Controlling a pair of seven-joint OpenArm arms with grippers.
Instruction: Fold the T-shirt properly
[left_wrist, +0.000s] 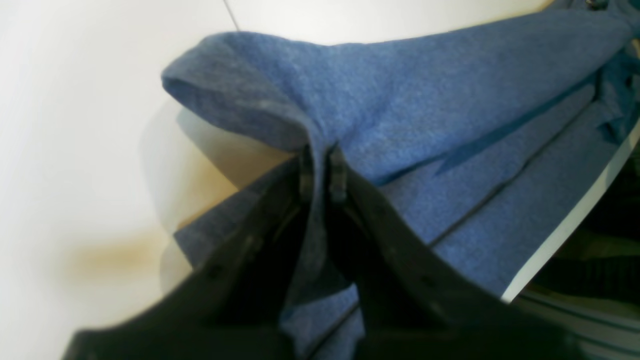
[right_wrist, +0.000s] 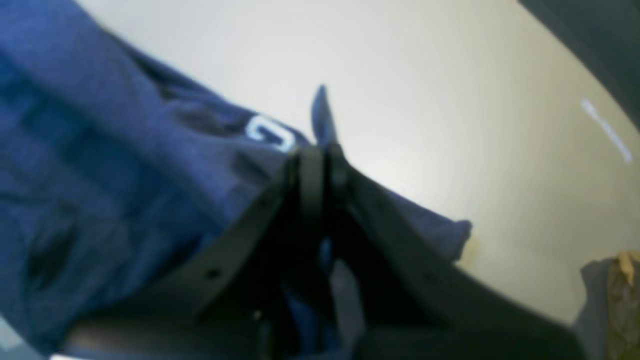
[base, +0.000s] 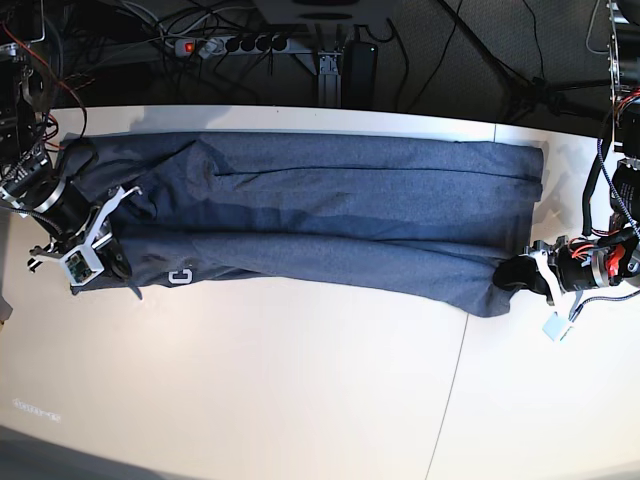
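The blue-grey T-shirt (base: 330, 215) lies stretched in a long band across the back half of the white table (base: 300, 390), folded lengthwise. A white letter (base: 180, 276) shows near its left end. In the base view my right gripper (base: 118, 262) is at the shirt's left end, shut on the fabric edge; the right wrist view shows its tips (right_wrist: 320, 160) pinching cloth (right_wrist: 100, 175) beside the white letter (right_wrist: 270, 132). At the shirt's right end my left gripper (base: 512, 275) is shut on the front corner. Up close, the left gripper (left_wrist: 322, 172) clamps a raised fold of the T-shirt (left_wrist: 425, 110).
A power strip (base: 235, 44) and cables lie on the dark floor behind the table's far edge. A thin seam (base: 452, 385) runs across the tabletop right of centre. The tabletop runs on to the right past the left gripper.
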